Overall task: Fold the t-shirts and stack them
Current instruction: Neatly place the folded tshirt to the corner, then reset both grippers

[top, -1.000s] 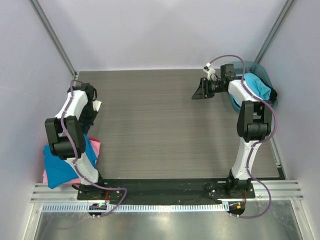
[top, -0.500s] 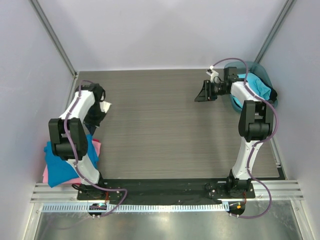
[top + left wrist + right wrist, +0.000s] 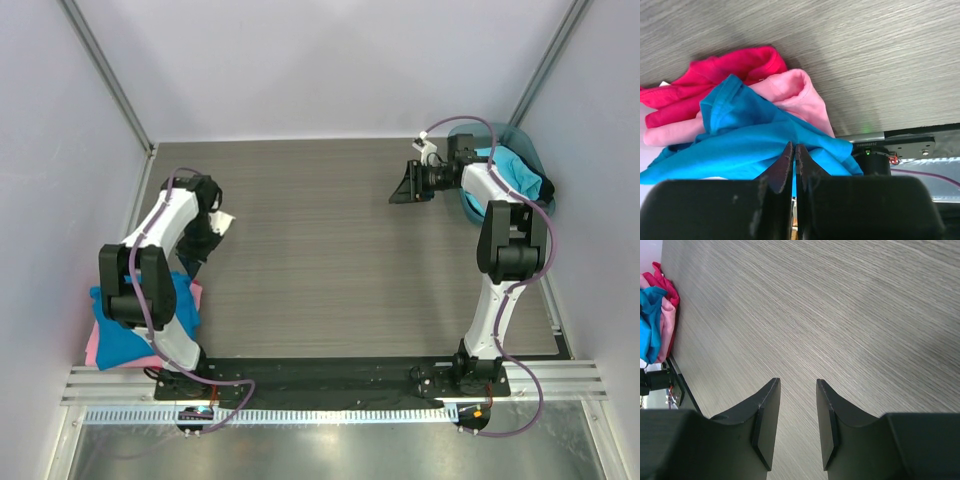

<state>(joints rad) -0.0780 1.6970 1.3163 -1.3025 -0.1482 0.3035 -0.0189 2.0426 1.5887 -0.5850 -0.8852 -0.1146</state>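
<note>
Deep blue cloth t-shirt point(image 3: 750, 145) atop pink cloth t-shirt point(image 3: 795, 90), near-left corner of grey wood-grain table point(image 3: 880, 60) — part-hidden behind closed left gripper point(image 3: 794, 147) holding the blue one; right gripper point(image 3: 797, 381) parted.

The grey wood-grain table point(image 3: 320, 260) carries a heap of t-shirts at its near left edge, where a pink shirt point(image 3: 93, 350) lies at the bottom with a blue shirt point(image 3: 115, 330) over it. A translucent teal tub point(image 3: 525, 148) sits at the far right corner.
</note>
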